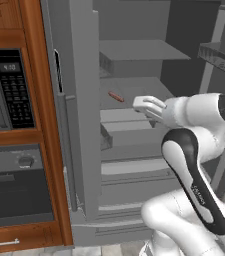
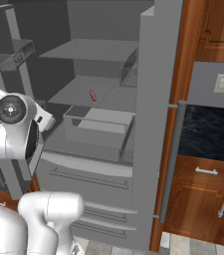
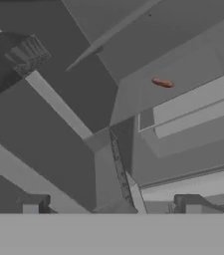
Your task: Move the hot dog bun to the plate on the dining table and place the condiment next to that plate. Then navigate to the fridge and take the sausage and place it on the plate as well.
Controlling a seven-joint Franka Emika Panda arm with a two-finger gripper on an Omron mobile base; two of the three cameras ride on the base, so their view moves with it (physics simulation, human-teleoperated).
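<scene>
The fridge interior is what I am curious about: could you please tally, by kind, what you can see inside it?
Sausage: 1, lying on a middle shelf of the open fridge.
Shelves: 2.
Clear drawer: 1, below the sausage's shelf.
Total: 4.

From my seat I can read almost nothing. The microwave's control panel [image 1: 14, 87] has a small lit display with pale digits too blurred to make out, and rows of keys below it. The arm's dark link [image 1: 200, 196] carries tiny white lettering, illegible.
</scene>
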